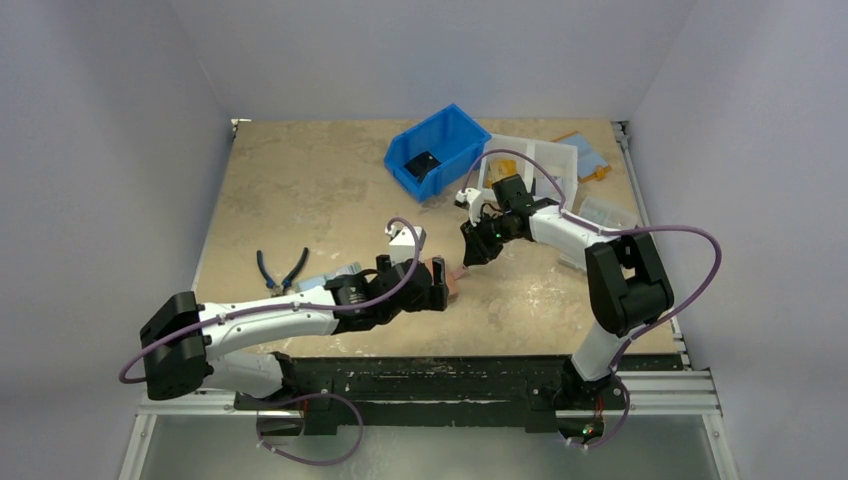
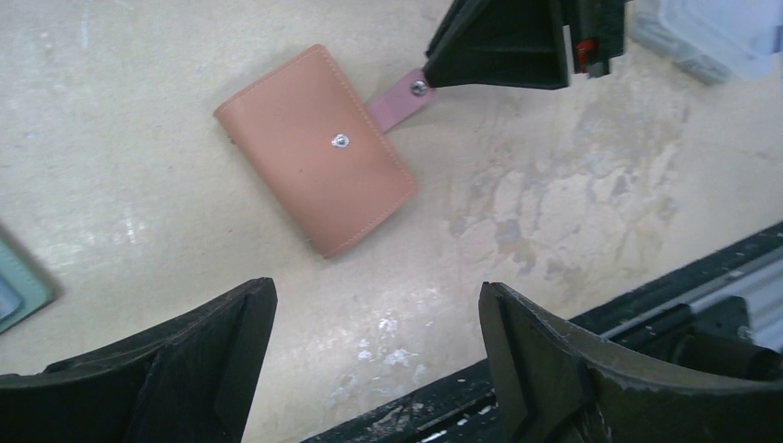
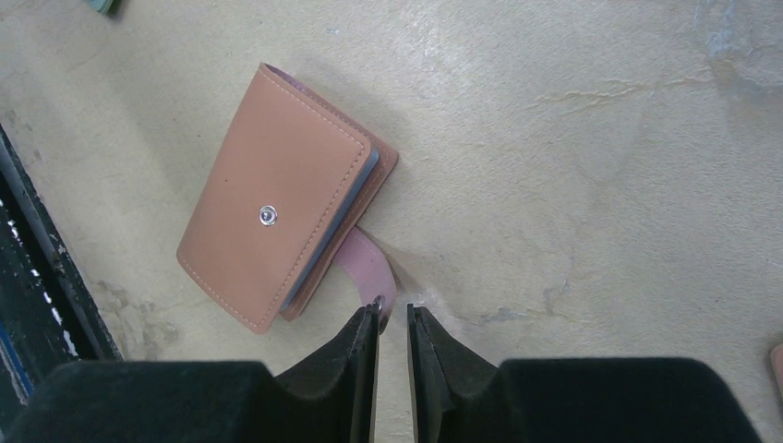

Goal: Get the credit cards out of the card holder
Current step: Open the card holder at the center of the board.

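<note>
The table (image 1: 300, 190) carries the card holder (image 3: 268, 194) near its front edge, and both arms reach in to it from opposite sides.

The left gripper (image 2: 374, 291) hangs above the table on the front-edge side of the card holder. Its fingers are spread wide and hold nothing. They do not touch the leather.

The right gripper (image 3: 394, 312) stands at the far corner of the card holder. Its jaws are pressed nearly together on the end of the snap tab (image 3: 365, 263). The tab curves up off the table to meet them, so I judge it is pinched (the slit between the jaws is narrow and I cannot see well into it).

The card holder itself lies flat and folded, cover upward. The tab is undone, because the stud (image 3: 267, 215) on the cover is bare. Thin grey-blue layers show along the open edge, but I cannot tell whether they are cards or lining.

So the task is at an early stage, in my judgement. The snap is released, but the cover is not yet opened. No card is seen outside the card holder, and all the pulling out remains.
</note>
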You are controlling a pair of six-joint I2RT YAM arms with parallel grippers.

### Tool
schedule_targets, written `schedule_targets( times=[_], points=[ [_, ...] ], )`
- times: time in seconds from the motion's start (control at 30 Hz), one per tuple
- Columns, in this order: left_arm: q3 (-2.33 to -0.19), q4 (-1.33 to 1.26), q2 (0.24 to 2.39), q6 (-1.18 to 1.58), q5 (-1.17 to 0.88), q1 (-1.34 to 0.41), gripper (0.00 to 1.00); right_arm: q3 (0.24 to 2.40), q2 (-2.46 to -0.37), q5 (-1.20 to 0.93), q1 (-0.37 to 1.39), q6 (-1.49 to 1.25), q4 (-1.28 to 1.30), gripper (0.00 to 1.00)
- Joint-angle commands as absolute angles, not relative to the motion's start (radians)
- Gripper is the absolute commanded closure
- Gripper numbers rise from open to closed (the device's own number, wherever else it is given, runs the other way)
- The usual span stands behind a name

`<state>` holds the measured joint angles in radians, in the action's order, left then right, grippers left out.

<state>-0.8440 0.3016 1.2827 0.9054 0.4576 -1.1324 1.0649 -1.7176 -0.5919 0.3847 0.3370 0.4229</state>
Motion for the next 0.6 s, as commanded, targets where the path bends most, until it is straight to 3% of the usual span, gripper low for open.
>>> schedule_targets(
  times=[0.0,0.57],
  points=[
    [-0.894,0.35,1.297,0.933,0.631,-1.156,0.14,1.095,-1.721,-0.626,0.377,0.354,0.44,0.75],
    [-0.991,0.388,1.515,1.094,0.635,-1.157,0.14,1.103,-1.763,-0.648,0.359,0.341,0.443,0.73]
  ],
)
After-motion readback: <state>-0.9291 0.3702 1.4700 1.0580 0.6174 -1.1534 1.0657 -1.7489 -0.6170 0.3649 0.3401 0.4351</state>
